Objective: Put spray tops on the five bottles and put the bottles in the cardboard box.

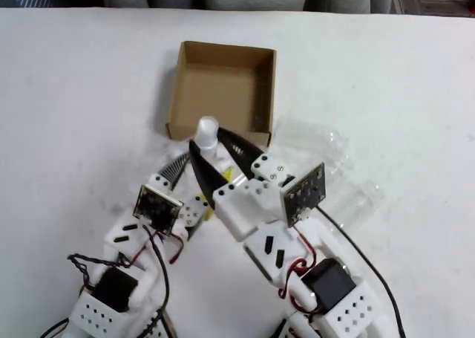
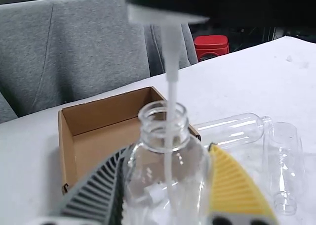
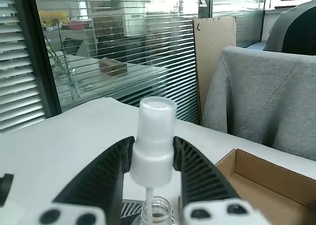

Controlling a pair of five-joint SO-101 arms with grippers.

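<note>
The left gripper (image 2: 168,180) pinched a clear bottle (image 2: 148,185) upright between its grey and yellow fingers, on the table (image 1: 74,93) just in front of the cardboard box (image 1: 223,85). Directly above it, the right gripper (image 3: 153,143) was clamped on the collar of a white spray top (image 3: 155,111). The dip tube (image 2: 172,86) ran down through the open neck, while the collar hung above the rim, not seated. This looked like the capping step for this bottle, with boxing to follow. The next move seemingly called for a straight descent, keeping the tube centred, until the collar met the neck, then a press or twist against the left gripper's hold. To the right, two uncapped bottles (image 2: 229,128) (image 2: 285,160) lay on their sides, awaiting tops.
</note>
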